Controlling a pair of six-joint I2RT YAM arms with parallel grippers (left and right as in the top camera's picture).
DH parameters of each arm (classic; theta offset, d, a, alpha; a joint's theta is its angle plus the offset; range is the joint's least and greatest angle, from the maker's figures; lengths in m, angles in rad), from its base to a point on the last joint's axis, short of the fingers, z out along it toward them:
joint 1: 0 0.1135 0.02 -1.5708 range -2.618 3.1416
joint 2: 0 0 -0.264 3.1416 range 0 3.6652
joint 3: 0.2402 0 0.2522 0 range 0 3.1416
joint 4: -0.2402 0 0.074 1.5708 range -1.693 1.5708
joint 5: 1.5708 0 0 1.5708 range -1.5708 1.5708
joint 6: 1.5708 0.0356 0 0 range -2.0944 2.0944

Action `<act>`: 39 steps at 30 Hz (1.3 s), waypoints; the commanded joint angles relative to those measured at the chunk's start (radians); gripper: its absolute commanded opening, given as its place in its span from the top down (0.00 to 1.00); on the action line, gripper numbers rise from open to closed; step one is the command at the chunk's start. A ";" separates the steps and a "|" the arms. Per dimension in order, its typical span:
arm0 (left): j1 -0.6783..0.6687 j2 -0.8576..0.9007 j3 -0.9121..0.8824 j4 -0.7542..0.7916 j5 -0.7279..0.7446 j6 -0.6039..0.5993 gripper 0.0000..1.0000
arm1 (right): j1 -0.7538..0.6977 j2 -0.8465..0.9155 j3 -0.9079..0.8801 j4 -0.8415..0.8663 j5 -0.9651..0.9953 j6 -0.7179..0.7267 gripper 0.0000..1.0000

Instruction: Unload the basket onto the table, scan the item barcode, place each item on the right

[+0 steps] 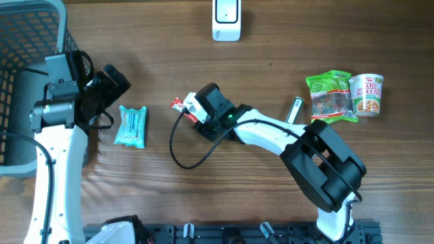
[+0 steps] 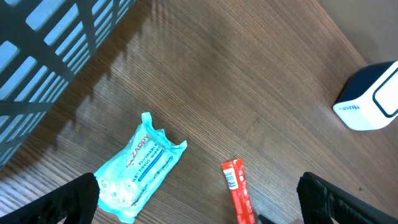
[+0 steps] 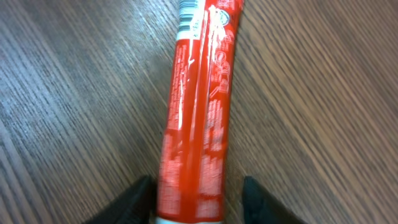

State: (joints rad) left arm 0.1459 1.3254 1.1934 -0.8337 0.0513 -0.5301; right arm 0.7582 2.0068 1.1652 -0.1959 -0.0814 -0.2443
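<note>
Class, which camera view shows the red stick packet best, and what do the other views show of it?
Right wrist: the red stick packet fills the frame close up, with its print showing. The left wrist view shows it small, near the bottom edge; overhead shows only its tip.

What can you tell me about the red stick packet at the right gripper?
The red stick packet is long, narrow and glossy, like plastic film, with small pale print and a white barcode patch at its far end. It lies flat on the wooden table. The right gripper straddles its near end; actual contact is unclear.
</note>
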 commanded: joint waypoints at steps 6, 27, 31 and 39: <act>-0.005 -0.007 0.010 0.000 0.011 -0.010 0.00 | -0.013 -0.082 -0.004 -0.032 0.105 0.088 0.96; -0.005 -0.007 0.010 0.000 0.011 -0.010 0.00 | -0.111 -0.440 -0.010 -0.241 -0.117 0.354 0.96; -0.005 -0.007 0.010 0.000 0.011 -0.010 0.00 | -0.130 -0.440 -0.010 -0.293 -0.208 0.236 0.96; -0.005 -0.007 0.010 0.000 0.011 -0.010 0.00 | -0.148 -0.441 -0.010 -0.390 -0.226 0.107 0.96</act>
State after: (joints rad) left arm 0.1459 1.3254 1.1934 -0.8337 0.0513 -0.5301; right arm 0.6136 1.5780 1.1580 -0.5735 -0.2626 -0.0368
